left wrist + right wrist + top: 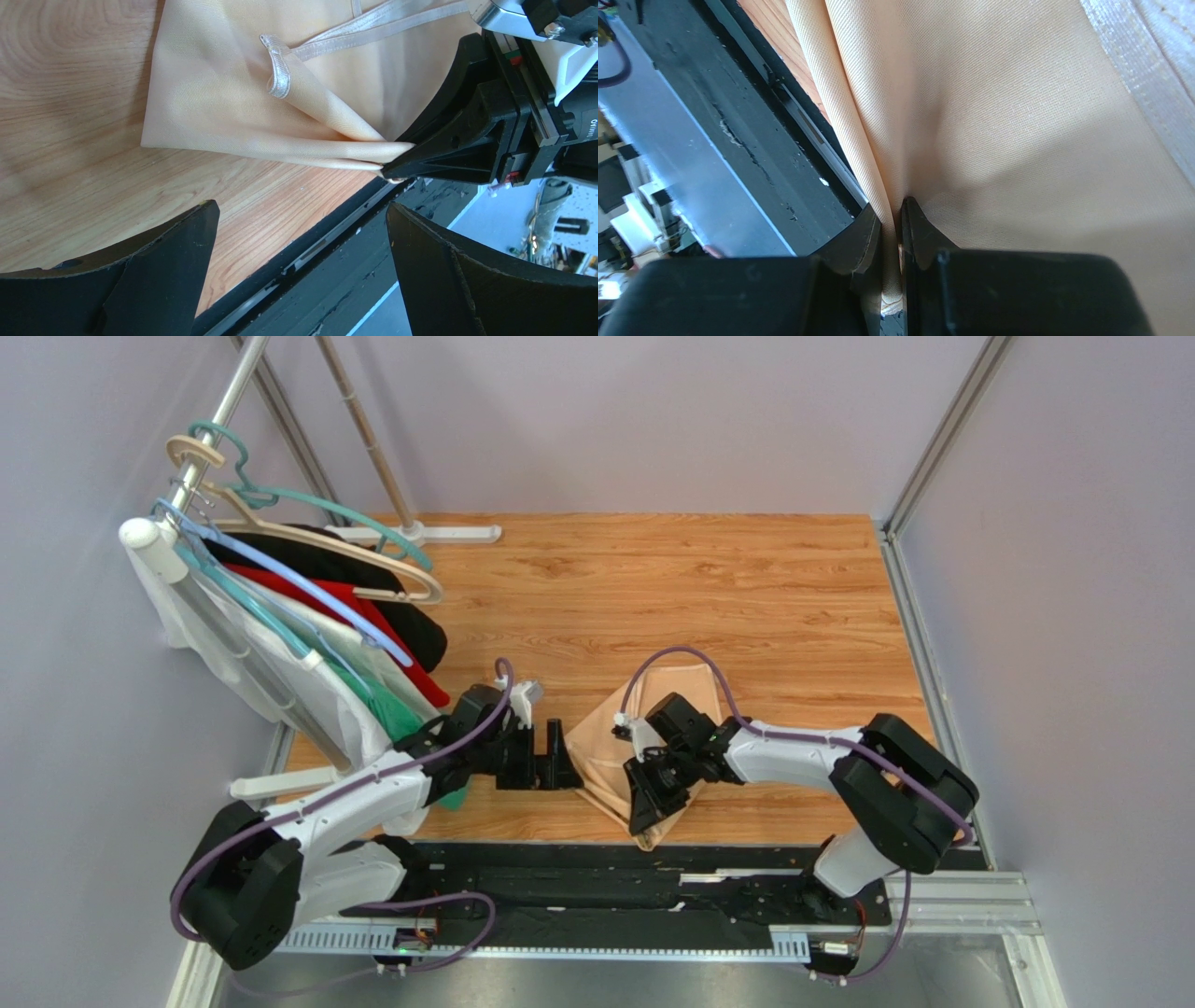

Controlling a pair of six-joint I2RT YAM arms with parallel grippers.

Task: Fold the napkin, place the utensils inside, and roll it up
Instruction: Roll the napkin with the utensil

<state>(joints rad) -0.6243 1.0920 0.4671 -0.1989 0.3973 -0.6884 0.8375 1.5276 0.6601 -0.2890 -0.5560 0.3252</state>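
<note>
- Right fingers (920, 234) are clamped on a gathered corner of the napkin (1018, 140), by the worktop (63, 140) edge.
- Left fingers (168, 273) stand wide apart and empty, with the cloth just ahead of them.
- The cloth looks thin and limp and will likely sag, so pinch corners or hems.

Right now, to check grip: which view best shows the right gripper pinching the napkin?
Left wrist: side-on, the right gripper shut on the napkin corner. Right wrist shows only cloth between its fingers; top external, the arm covers the pinch.
</note>
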